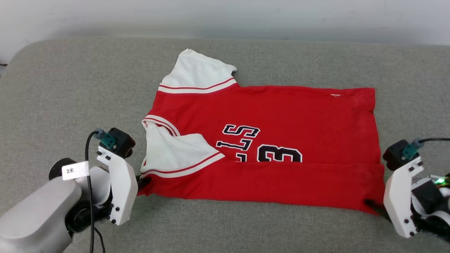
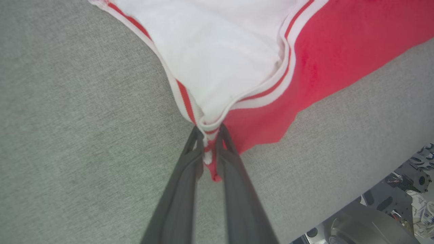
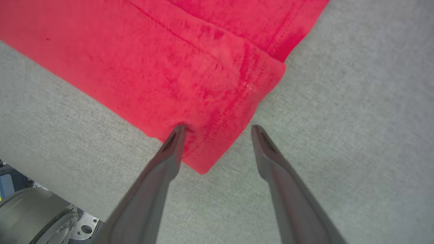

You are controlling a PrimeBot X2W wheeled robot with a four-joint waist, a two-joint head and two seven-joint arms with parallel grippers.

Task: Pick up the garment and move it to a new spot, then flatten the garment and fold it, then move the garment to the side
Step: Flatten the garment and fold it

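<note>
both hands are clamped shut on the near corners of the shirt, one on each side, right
Not quite. The right hand is open, not clamped: the right wrist view shows its two fingers spread apart at its corner of the shirt. The left hand is shut on its corner, as the left wrist view shows.

The garment (image 1: 281,112) is lying on the padded surface (image 1: 70,88), its near strip seemingly folded over its front. The left gripper (image 2: 207,135) is sitting at its near-left corner, the right gripper (image 3: 217,128) at its near-right.
</note>
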